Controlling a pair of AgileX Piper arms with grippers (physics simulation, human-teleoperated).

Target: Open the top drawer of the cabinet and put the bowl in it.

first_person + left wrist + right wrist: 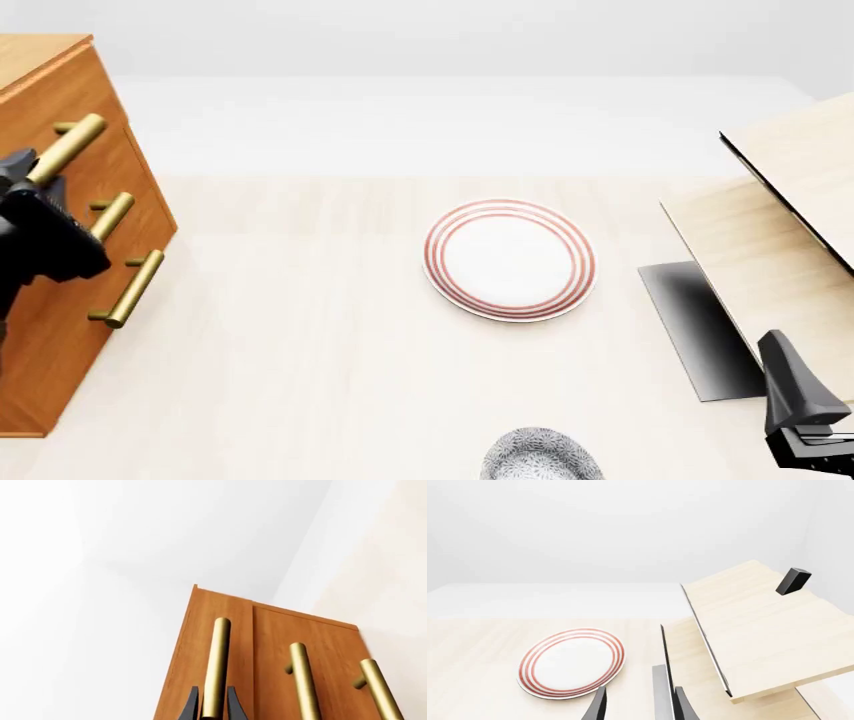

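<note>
The orange-brown cabinet point(54, 330) stands at the table's left edge, with three brass bar handles. In the left wrist view my left gripper point(212, 707) has its dark fingers pressed on either side of the top drawer's handle point(217, 665). The top drawer point(200, 645) front sits slightly proud of the two lower fronts. The front view shows the same gripper point(30, 185) at that handle point(70, 148). The speckled bowl point(541, 456) sits at the near table edge, partly cut off. My right gripper point(801, 420) point(640, 707) hovers open and empty to the bowl's right.
A white plate with red rings point(510, 258) point(572, 662) lies mid-table. A pale light-wood slanted structure point(787, 250) point(760, 630) occupies the right side, with a small black block point(792, 581) on it. The two lower drawer handles point(303, 680) are close beside the gripped one.
</note>
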